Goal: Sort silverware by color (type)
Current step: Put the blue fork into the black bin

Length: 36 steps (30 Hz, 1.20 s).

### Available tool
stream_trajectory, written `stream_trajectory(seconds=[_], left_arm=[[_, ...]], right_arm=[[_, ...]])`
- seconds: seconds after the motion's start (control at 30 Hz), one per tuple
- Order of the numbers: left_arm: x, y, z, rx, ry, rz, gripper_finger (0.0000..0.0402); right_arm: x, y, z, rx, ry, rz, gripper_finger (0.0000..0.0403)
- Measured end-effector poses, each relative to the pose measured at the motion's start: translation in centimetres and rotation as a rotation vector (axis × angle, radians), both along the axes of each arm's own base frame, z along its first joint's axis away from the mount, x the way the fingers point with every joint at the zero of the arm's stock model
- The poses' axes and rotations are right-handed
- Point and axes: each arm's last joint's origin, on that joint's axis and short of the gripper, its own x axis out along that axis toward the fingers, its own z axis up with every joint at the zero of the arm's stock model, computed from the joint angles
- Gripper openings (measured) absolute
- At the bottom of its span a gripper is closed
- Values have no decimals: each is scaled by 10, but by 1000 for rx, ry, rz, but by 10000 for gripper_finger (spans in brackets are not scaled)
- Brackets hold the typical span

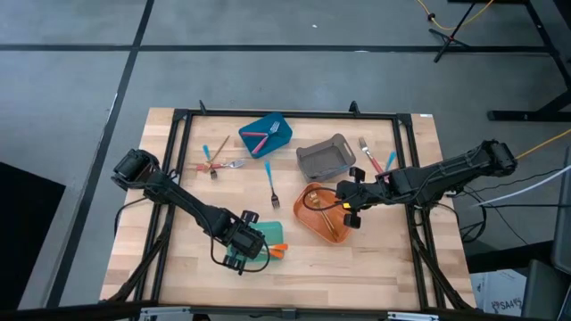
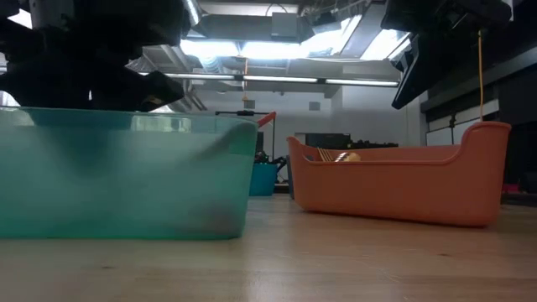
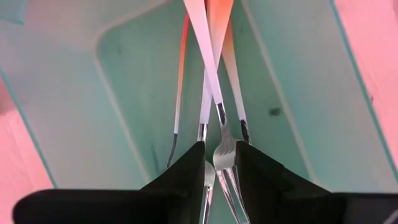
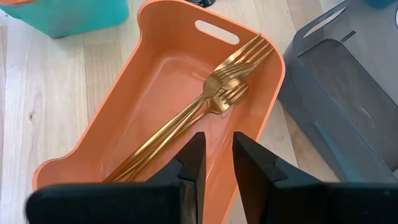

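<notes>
1. Over the teal bin (image 1: 259,239) at the worktop's near edge, left gripper (image 3: 221,163) with jaws narrowly parted around orange-handled forks (image 3: 214,74) lying inside; grip or release, cannot tell.
2. Over the orange bin (image 4: 124,87), right gripper (image 4: 216,163), jaws narrowly parted, empty, above gold forks (image 4: 217,87).
3. Farther off, blue fork (image 1: 271,183) loose on the wooden worktop (image 1: 178,259), others beside the grey bin (image 1: 326,159) and in the blue bin (image 1: 265,135).
4. Likely light, stiff, slippery; best pinched mid-handle.

Bright ceiling lights (image 2: 277,42) glare; the near teal bin (image 2: 126,176) looks blurred.
</notes>
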Motion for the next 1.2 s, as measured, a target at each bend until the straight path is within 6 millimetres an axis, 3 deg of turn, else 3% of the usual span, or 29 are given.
stream_trajectory(seconds=[0.37,0.87,1.2], left_arm=[[-2,0,7,-21,-11,-6,84],[-16,14,61,6,-225,53,84],[-19,45,92,41,-366,216,84]], right_arm=[[0,0,0,0,0,0,69],[0,0,0,1,-3,1,69],[0,0,0,1,-5,0,69]])
